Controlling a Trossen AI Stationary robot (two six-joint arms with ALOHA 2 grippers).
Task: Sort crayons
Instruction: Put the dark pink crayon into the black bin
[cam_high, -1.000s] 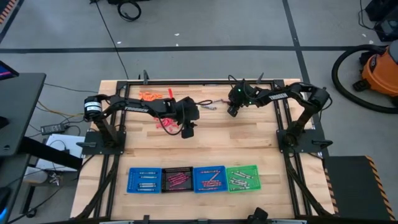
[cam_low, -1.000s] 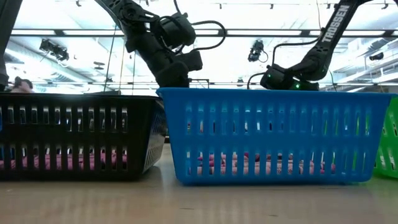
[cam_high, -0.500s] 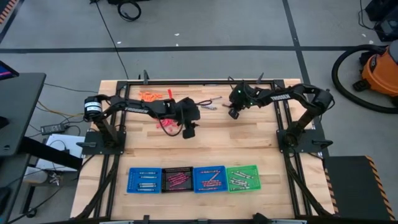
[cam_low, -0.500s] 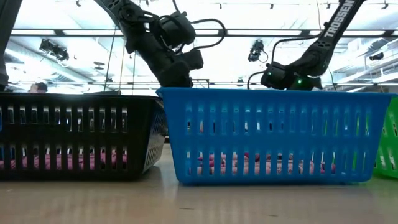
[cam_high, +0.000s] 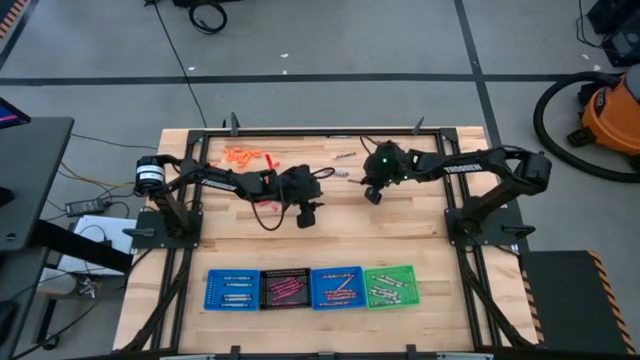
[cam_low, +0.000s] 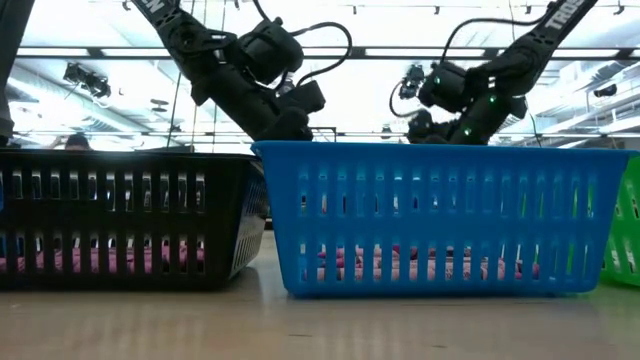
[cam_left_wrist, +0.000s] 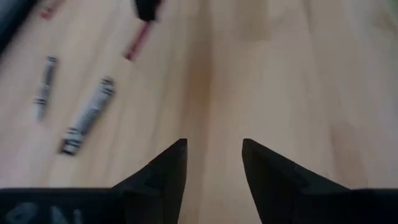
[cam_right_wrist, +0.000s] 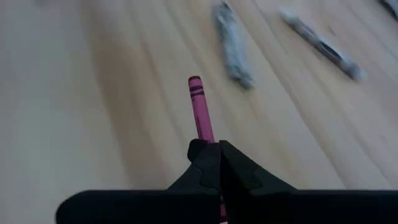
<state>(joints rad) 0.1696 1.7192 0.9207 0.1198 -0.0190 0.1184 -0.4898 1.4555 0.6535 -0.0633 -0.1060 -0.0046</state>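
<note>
Right gripper (cam_right_wrist: 211, 149): we see its two dark fingers pressed together on a magenta crayon (cam_right_wrist: 199, 106), which juts forward from the fingertips and is clear of the wooden table (cam_high: 400, 235). In the high view this gripper (cam_high: 371, 193) sits over the far middle of the table, well apart from the row of trays at the near edge. Two grey crayons (cam_right_wrist: 233, 46) lie loose on the wood beyond the held one.

Left gripper (cam_left_wrist: 211, 155): its fingers stand narrowly apart with nothing between them, only bare wood showing in the gap. It hovers near the table's middle (cam_high: 307, 215), left of the right gripper. Grey crayons (cam_left_wrist: 87, 118) and a reddish one (cam_left_wrist: 138, 41) lie on the wood ahead of it.

Trays, left to right in the high view: blue tray (cam_high: 232, 290), black tray (cam_high: 285, 288), second blue tray (cam_high: 336, 286), green tray (cam_high: 390, 285); each already holds crayons.

We judge the step in hand to be the carry after a pick. The next move calls for bringing the magenta crayon beside the open left gripper and releasing it there, near the table's middle.
</note>
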